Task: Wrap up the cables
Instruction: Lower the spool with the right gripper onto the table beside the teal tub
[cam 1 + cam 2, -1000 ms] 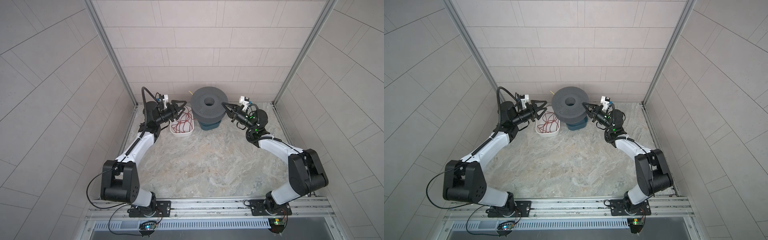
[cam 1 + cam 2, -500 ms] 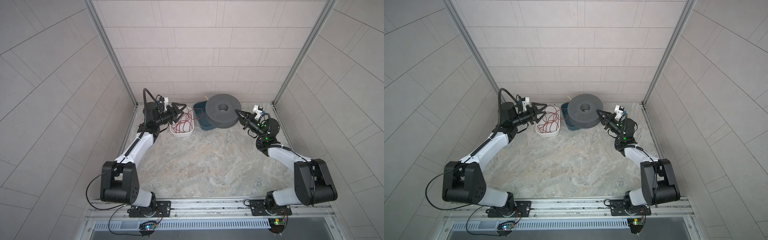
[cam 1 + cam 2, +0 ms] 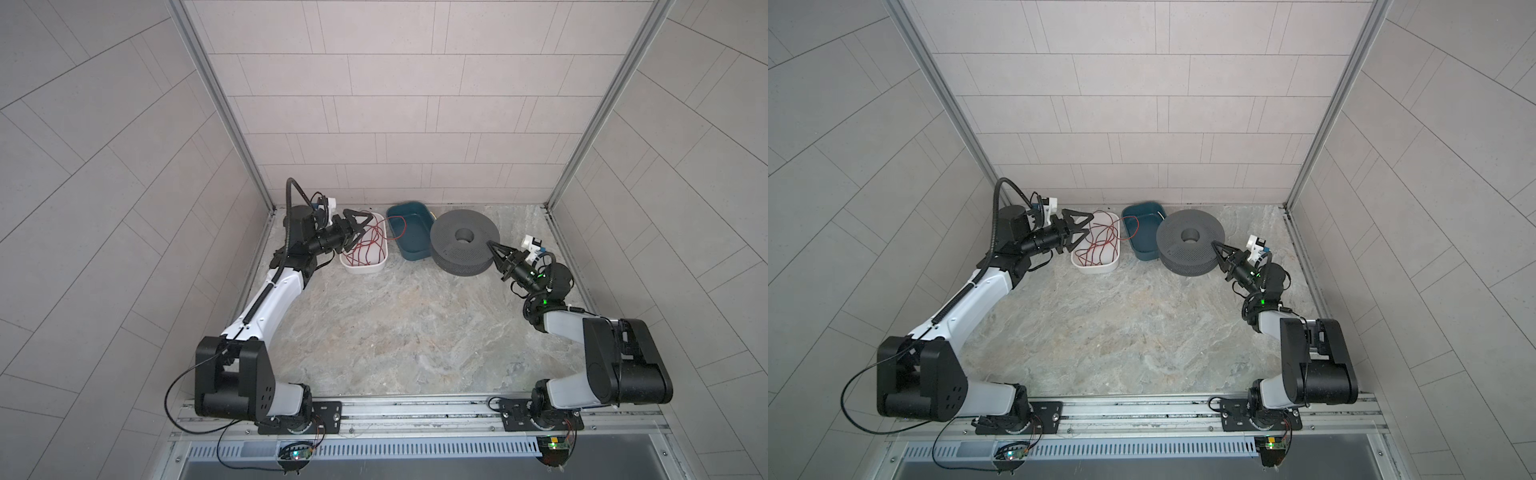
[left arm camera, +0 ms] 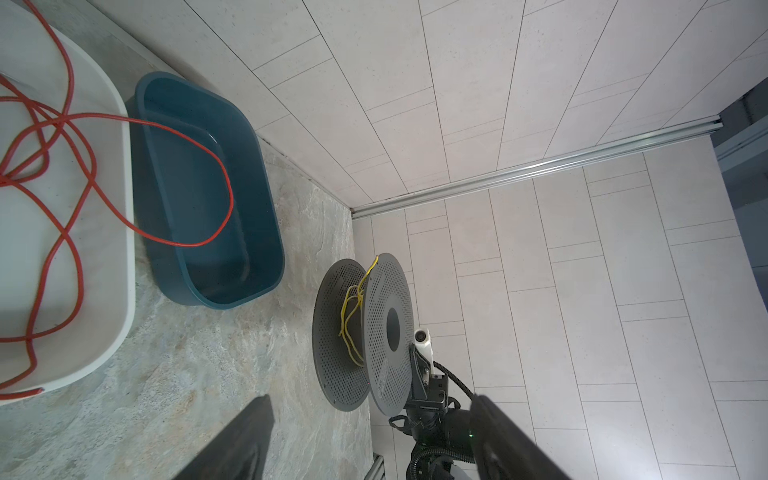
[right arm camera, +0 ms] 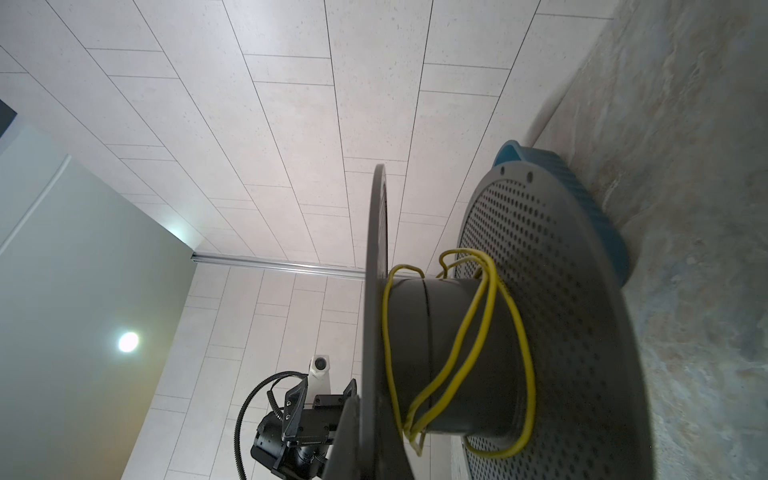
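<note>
A: The right end effector (image 3: 491, 245) is pinched shut on the spool (image 3: 449, 246), at its upper flange rim. The left end effector (image 3: 362, 224) gapes empty, well apart from the spool.
B: The yellow cable (image 5: 384, 332) hangs slack around the spool's hub. Tilting the spool could let loops slide off.

My remote feeds: both top views look steeply down from high over the aluminium base rail (image 3: 415, 409) at 6 o'clock, taking in the whole marbled stone-look tabletop (image 3: 374, 332). The left wrist camera (image 5: 320, 365), at 11 o'clock, faces 3 at middle range. The right wrist camera (image 4: 422, 337), at 2, faces 9, close against the dark grey perforated plastic spool (image 5: 561, 332), which all four views share.
</note>
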Robot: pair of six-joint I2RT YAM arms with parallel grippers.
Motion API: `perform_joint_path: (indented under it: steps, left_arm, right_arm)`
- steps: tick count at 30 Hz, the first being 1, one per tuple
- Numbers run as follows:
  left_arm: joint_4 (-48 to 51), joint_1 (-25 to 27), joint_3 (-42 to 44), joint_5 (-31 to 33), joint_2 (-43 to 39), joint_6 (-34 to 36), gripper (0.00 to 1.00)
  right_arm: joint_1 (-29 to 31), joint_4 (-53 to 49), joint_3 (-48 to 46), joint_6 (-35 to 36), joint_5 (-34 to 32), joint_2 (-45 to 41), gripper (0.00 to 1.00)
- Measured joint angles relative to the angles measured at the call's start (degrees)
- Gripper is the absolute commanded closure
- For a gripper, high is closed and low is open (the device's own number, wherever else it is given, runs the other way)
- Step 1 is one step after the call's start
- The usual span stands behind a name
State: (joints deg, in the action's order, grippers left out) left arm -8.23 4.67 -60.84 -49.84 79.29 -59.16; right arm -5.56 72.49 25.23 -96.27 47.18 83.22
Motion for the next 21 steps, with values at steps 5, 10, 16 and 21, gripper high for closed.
perform_joint_path:
  steps: [5, 10, 16, 21]
  left_arm:
    - [1.9, 0.0, 0.0, 0.1, -0.7, 1.6, 0.18]
    - [2.1, 0.0, 0.0, 0.2, -0.7, 1.8, 0.17]
    - [2.1, 0.0, 0.0, 0.2, -0.7, 1.6, 0.17]
    - [1.8, 0.0, 0.0, 0.2, -0.7, 1.6, 0.17]
  right_arm:
    - [-1.0, 1.8, -2.8, 0.7, 1.2, 1.8, 1.00]
    - [-1.2, 3.0, -4.6, 2.9, 1.6, 5.1, 1.00]
    - [-1.3, 3.2, -4.7, 5.3, 1.8, 10.5, 1.00]
    - [-1.4, 3.4, -3.4, 7.3, 3.3, 15.1, 1.00]
